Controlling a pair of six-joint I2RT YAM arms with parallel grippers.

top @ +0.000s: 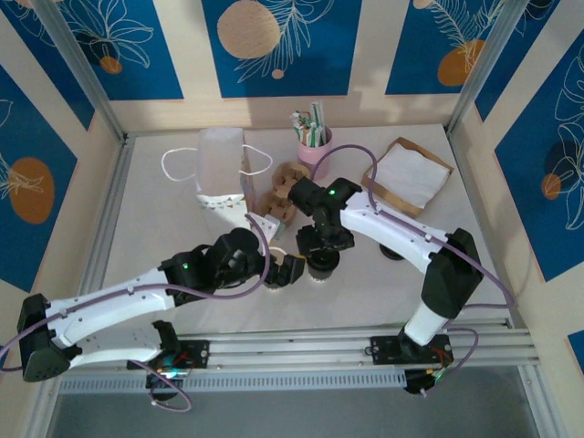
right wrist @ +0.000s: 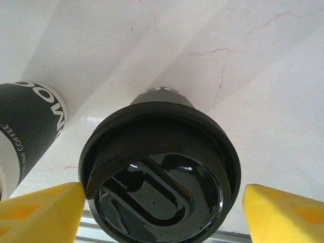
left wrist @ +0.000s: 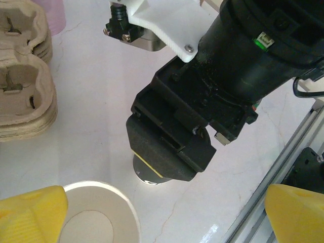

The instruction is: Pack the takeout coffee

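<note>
The takeout coffee (right wrist: 159, 177), a cup with a round black lid, stands upright on the white table. My right gripper (right wrist: 162, 215) hangs over it, open, one yellow fingertip (right wrist: 40, 212) on either side of the lid with a gap at each. From above, the right gripper (top: 319, 245) covers only the back part of the cup (top: 321, 266). In the left wrist view the cup's lower wall (left wrist: 143, 174) shows beneath the black right gripper. My left gripper (left wrist: 162, 217) is open just left of it, above a lidless white cup (left wrist: 96, 212).
Stacked cardboard carriers (top: 283, 193) lie behind the grippers, beside a white paper bag (top: 222, 178). A pink cup of straws (top: 315, 146) and a box of napkins (top: 408, 176) stand at the back. The lidless cup's dark printed wall (right wrist: 30, 136) is close to the lidded cup.
</note>
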